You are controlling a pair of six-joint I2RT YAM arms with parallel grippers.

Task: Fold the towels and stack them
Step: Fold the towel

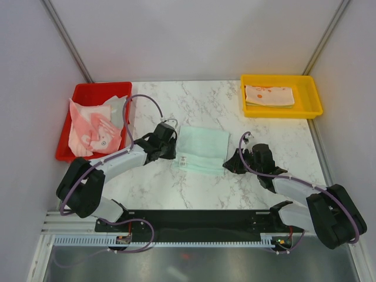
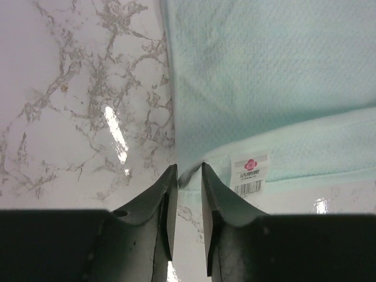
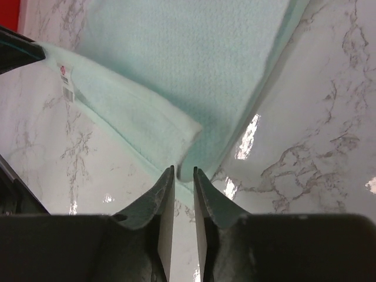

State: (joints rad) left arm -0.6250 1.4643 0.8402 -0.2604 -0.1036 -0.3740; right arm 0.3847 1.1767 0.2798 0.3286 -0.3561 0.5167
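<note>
The left hand [image 2: 189, 170] has its jaws a narrow slit apart, tips at a corner of the mint towel [image 2: 264, 88], gripping nothing. The right hand [image 3: 184, 171] is likewise barely parted, at the towel's opposite folded edge. The towel lies folded mid-tabletop [image 1: 194, 103], between both hands.

a folded towel [image 1: 203, 150] lies on the table [image 1: 205, 103] between left gripper [image 2: 189, 169] and right gripper [image 3: 183, 170]. behind, the left tray [image 1: 100, 87] holds crumpled towels [image 1: 90, 126], the right tray [image 1: 282, 78] a flat towel [image 1: 269, 95].
</note>
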